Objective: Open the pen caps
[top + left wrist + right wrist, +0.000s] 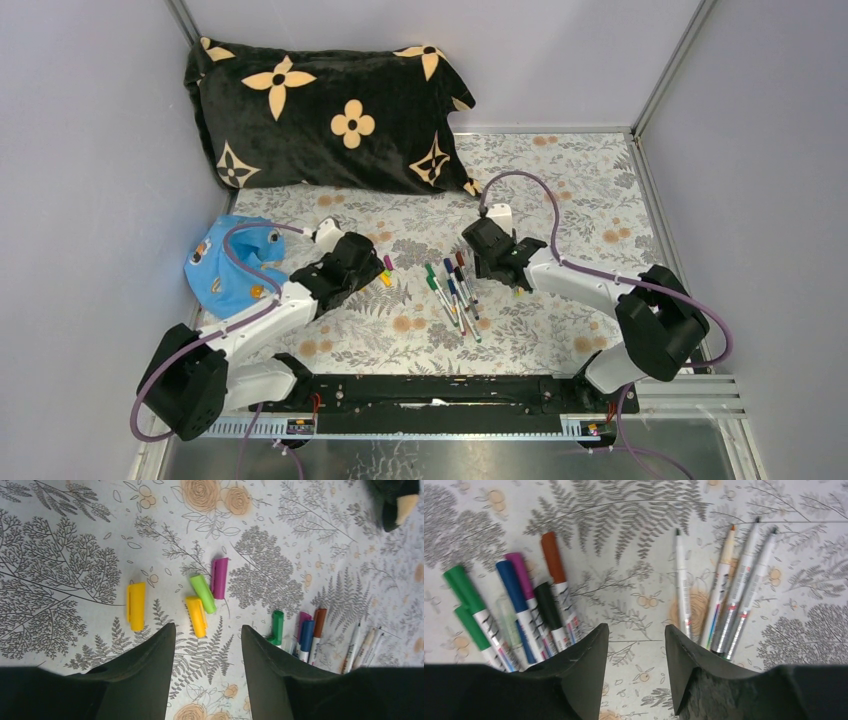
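Four loose pen caps lay on the desk just ahead of the left fingers. A green cap rested against a purple cap and a yellow cap, while a second yellow cap lay apart to their left. To the right of these, the pens lay in two groups near the middle of the desk. Several capped pens lay side by side, showing two green, two blue, one purple, one black and one brown cap. Four uncapped pens lay beside them with tips bared. Printing ran along the white-grey barrels but was too small to read. The left fingers stood well apart and held nothing. The right fingers were likewise spread over the bare gap between the two groups, gripping nothing. A black pillow with tan flower motifs lay at the far side, and a blue cloth item lay at the left; neither showed legible writing.
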Tool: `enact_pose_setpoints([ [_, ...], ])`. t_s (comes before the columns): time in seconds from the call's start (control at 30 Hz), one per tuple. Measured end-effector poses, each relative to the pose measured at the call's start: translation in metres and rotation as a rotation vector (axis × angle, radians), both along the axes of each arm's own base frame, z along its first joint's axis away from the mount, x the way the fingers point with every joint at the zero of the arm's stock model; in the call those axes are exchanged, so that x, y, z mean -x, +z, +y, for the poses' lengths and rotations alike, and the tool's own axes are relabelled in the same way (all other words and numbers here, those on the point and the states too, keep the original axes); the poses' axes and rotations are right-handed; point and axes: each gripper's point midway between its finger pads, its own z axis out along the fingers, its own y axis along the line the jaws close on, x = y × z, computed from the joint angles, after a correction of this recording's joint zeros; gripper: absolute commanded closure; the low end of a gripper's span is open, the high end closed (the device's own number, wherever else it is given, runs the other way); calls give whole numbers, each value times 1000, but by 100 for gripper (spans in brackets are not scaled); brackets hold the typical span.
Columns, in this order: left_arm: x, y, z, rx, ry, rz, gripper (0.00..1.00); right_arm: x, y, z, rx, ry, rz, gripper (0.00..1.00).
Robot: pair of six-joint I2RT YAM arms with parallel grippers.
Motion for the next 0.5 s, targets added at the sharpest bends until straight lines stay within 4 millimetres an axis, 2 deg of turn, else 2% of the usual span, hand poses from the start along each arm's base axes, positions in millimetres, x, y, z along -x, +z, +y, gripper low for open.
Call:
enact_pose_setpoints([
  [0.17,1,9,-5,32,-13,-19,43,4,1,21,-26,107,40,56],
  [0.5,4,11,-11,59,-28,-13,43,24,-30,39,-9,246,172,58],
])
